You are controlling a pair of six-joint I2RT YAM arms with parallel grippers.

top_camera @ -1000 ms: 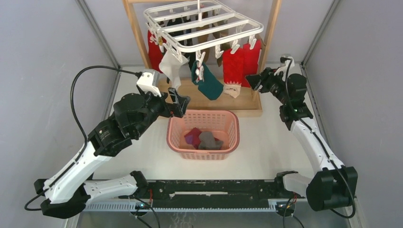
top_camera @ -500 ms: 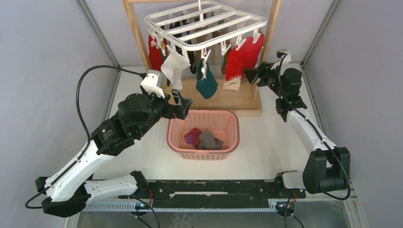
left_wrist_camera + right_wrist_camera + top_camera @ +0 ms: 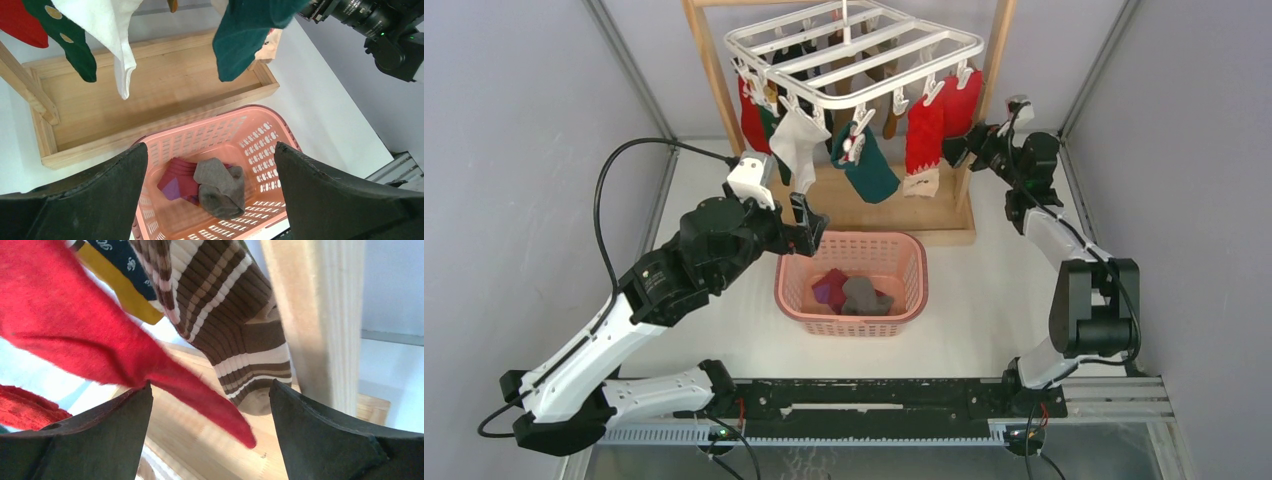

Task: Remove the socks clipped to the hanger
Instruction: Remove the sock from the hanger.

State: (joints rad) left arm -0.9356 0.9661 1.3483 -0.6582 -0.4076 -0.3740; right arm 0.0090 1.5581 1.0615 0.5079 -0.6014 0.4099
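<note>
White tabletop [image 3: 994, 300] and grey walls frame the scene. The right gripper [image 3: 210, 400] has spread its jaws wide over the last second. They clamp nothing. The toe of a red sock [image 3: 75, 325] dangles loose in the gap, with a brown-striped sock [image 3: 240, 325] just behind it and the wooden post [image 3: 315, 315] to one side. From above, the right gripper [image 3: 954, 150] has sunk a little and reached in under the right front corner of the hanger [image 3: 897, 71]. The hanger has turned a little over the last second. Both red socks [image 3: 924, 135] at that corner still hang from their clips, so the letting-go looks like a lost or abandoned pull rather than a sock freed, and a new grip higher up near the clip is probably needed. The left gripper [image 3: 210, 165] has hardly moved: its jaws are fully apart and empty, below and in front of the hanger's left corner. The white sock [image 3: 799, 145] and the teal sock [image 3: 872, 170] dangle just above it. The pink basket [image 3: 854, 237], below and in front of the hanger, holds the same grey and magenta socks as before, and most socks remain clipped.
</note>
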